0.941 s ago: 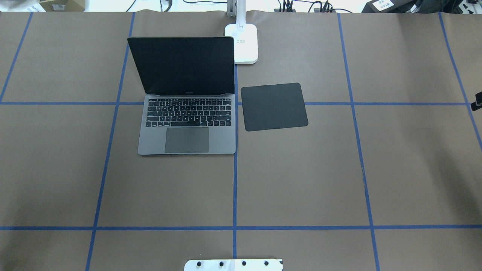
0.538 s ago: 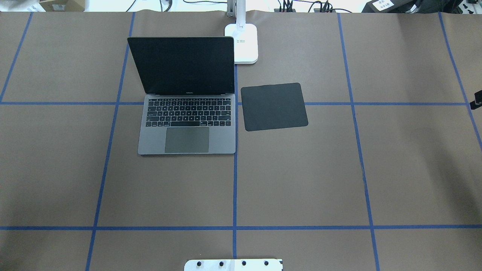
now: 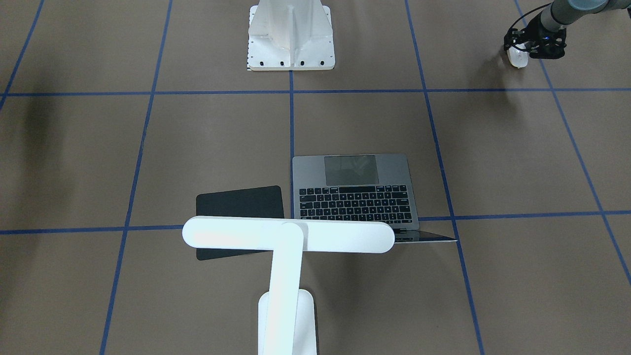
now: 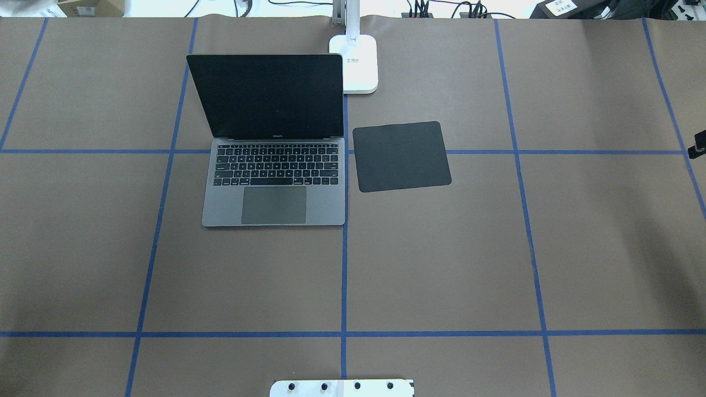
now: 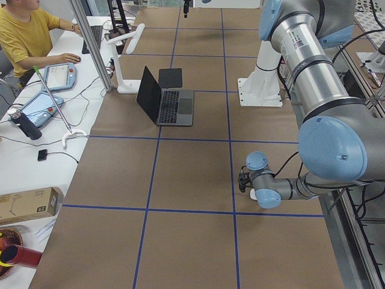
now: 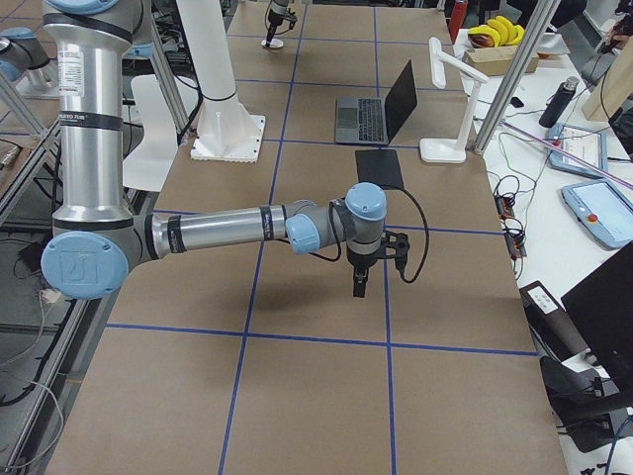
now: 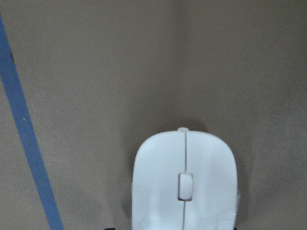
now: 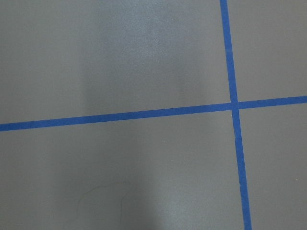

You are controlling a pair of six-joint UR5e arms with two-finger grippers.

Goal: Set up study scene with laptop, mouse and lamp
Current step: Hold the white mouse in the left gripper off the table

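The grey laptop [image 4: 274, 182] stands open left of centre at the far side of the table. The white lamp [image 3: 288, 235] stands behind it, its base [image 4: 359, 63] by the screen's right corner. The white mouse [image 7: 184, 182] fills the lower part of the left wrist view, low over the brown table. My left gripper [image 3: 522, 49] is at the table's far left, near the robot's side, closing around the mouse [image 3: 517, 57]. My right gripper [image 6: 358, 287] points down above bare table at the right end. It is open.
A flat black mat [image 4: 401, 156] lies right of the laptop. The white bolted pedestal [image 3: 291, 37] stands at the robot's edge. Blue tape lines grid the brown table. An operator and tablets [image 5: 57, 75] are at a side desk beyond the far edge.
The dark sliver of the right arm at the overhead view's right edge has barely moved. The laptop, lamp and mat have not moved.
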